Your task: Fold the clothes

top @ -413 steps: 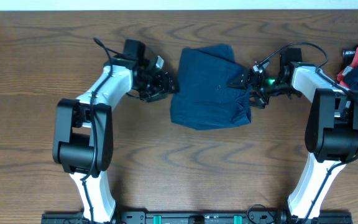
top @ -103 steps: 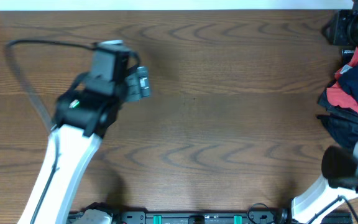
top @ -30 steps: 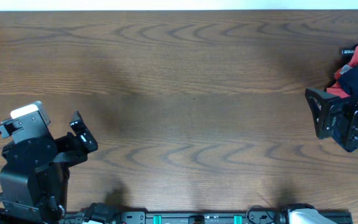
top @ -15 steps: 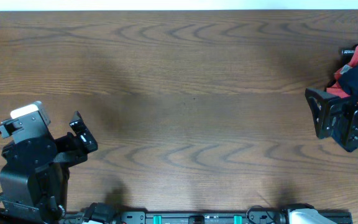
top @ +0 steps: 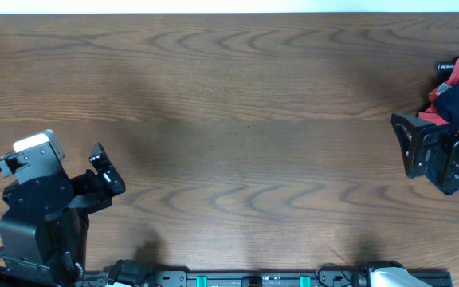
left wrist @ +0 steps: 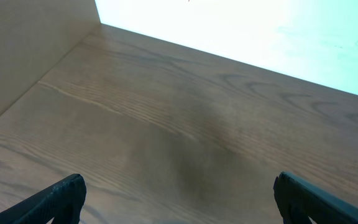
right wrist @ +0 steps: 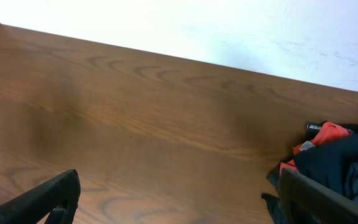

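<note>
I count two of mine: left gripper (top: 103,170), right gripper (top: 411,145). One table (top: 245,119), and one heap of clothes (top: 454,89), its pieces too bunched to count

I see the brown wood-grain table (top: 245,119) straight down from overhead, both wrist cameras high and facing its far edge, the right sharing overhead's red-and-navy cloth heap (right wrist: 337,155).

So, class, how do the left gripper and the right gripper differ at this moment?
The left gripper sits at the near left of the table, while the right gripper is at its right edge. The left gripper faces only bare wood; the right gripper has a red and dark pile of clothes close beside it. Both are open and hold nothing.
</note>
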`<state>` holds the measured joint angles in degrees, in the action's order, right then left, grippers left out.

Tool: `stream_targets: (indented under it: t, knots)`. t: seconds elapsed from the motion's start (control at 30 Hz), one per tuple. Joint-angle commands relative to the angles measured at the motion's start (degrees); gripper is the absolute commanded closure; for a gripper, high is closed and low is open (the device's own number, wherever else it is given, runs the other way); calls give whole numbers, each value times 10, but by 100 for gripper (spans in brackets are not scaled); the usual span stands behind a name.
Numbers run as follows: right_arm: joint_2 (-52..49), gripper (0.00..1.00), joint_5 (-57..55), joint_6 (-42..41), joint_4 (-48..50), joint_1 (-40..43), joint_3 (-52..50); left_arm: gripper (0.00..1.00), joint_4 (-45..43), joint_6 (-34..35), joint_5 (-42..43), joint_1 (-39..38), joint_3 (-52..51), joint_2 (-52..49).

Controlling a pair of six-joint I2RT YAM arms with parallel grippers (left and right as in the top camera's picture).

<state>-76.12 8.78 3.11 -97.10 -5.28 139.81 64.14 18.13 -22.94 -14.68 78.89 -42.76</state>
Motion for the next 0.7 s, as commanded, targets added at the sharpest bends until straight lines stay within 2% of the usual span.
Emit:
stream_targets:
  t: [0.0,0.23,0.47,0.67]
  knots:
    - [0,1,-2,-7,-2,-4,3,2,1,-3,-11,3,9,-3]
    - [0,1,-2,-7,-2,-4,3,2,-60,0,-11,3,9,-3]
    - [0,1,-2,-7,-2,-4,3,2,-231,-1,-14,42,-16,11]
    - [0,1,-2,-7,-2,-4,3,2,-365,-1,13,101,-92,58]
